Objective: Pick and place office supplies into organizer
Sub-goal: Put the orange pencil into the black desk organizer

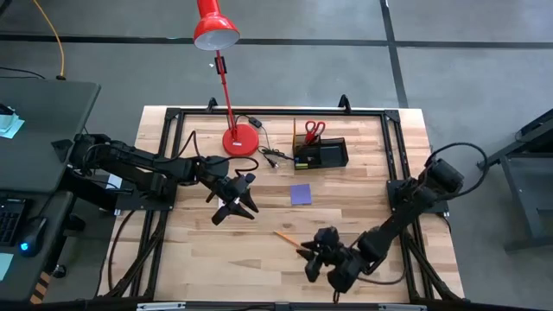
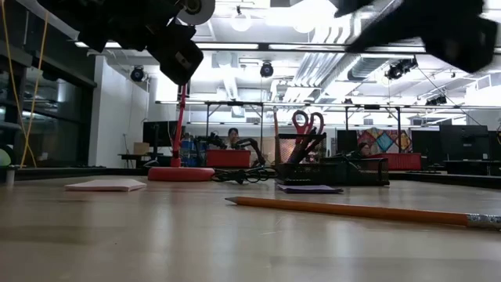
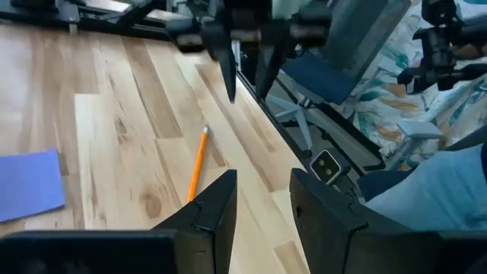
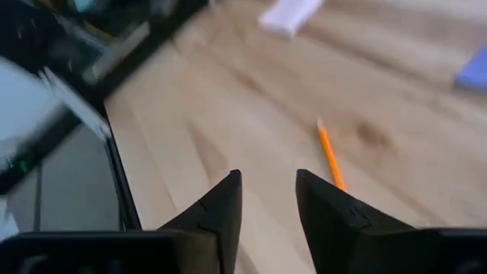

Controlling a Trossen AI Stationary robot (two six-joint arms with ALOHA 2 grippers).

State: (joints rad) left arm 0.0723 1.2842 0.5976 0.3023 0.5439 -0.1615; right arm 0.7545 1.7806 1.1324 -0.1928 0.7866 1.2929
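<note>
An orange pencil (image 1: 288,239) lies flat on the wooden table near its front edge; it also shows in the low view (image 2: 352,210). A purple sticky-note pad (image 1: 301,194) lies flat at mid-table. The black organizer (image 1: 321,155) stands at the far side with red-handled scissors (image 1: 314,130) upright in it. A pale pad (image 2: 106,185) lies flat on the table. My right gripper (image 4: 266,198) hovers open just by the pencil's near end (image 4: 329,156), touching nothing. My left gripper (image 3: 262,198) hangs open above mid-table, left of the purple pad, with nothing between its fingers.
A red desk lamp stands on its round base (image 1: 240,141) at the far side, left of the organizer, with a black cable (image 1: 272,155) between them. A black frame (image 1: 173,117) runs round the tabletop. The purple pad lies between the pencil and the organizer.
</note>
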